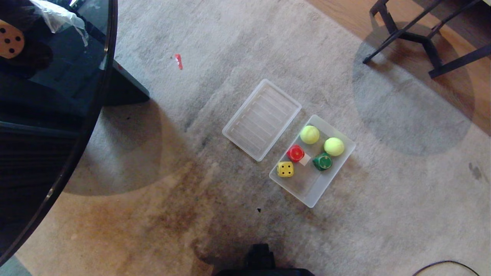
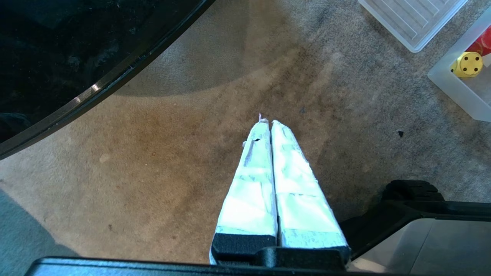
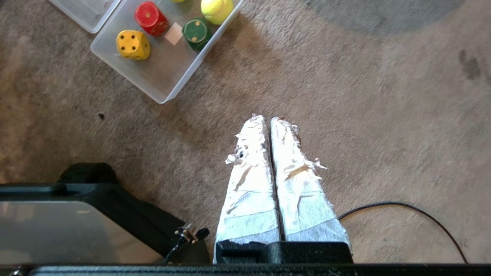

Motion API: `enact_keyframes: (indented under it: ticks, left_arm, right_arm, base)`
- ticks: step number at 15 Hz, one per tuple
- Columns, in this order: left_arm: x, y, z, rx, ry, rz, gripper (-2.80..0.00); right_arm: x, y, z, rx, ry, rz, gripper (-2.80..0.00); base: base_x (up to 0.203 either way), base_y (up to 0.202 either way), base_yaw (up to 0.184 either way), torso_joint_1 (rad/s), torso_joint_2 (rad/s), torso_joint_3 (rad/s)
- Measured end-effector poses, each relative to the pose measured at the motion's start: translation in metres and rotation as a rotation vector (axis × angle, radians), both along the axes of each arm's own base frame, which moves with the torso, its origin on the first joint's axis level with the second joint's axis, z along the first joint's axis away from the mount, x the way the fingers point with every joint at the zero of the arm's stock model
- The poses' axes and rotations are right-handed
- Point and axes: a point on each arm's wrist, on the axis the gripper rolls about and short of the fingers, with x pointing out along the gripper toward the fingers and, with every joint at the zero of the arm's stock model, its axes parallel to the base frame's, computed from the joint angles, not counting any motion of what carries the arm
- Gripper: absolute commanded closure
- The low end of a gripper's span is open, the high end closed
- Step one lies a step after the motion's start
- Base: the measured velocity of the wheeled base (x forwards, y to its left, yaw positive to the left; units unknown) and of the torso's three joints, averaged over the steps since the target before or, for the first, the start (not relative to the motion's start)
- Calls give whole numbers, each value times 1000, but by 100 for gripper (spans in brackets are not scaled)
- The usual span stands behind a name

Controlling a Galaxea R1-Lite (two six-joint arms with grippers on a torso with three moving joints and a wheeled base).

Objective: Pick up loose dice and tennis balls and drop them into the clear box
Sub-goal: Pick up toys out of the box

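On the glass table's far left corner (image 1: 103, 46), a beige die (image 1: 9, 39), hard and light, best pinched across flat faces. Mid-rug, ribbed lid (image 1: 262, 119), then clear box (image 1: 313, 199) holding yellow (image 1: 285, 169), red (image 1: 295, 153), green (image 1: 322, 161) dice and two springy, fuzzy tennis balls (image 1: 309, 134). Left gripper (image 2: 267, 123) pressed together, empty; right gripper (image 3: 267, 119) likewise, both over bare carpet.
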Motion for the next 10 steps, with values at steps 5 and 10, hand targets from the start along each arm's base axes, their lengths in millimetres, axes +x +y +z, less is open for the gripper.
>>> enact_keyframes:
  ticks: [5, 10]
  left_arm:
    - [0, 0, 0, 0, 0, 0, 0]
    - [0, 0, 0, 0, 0, 0, 0]
  right_arm:
    - [0, 0, -6, -35, 44, 16, 0]
    - [0, 0, -6, -30, 44, 16, 0]
  base:
    - [0, 0, 0, 0, 0, 0]
    - [0, 0, 0, 0, 0, 0]
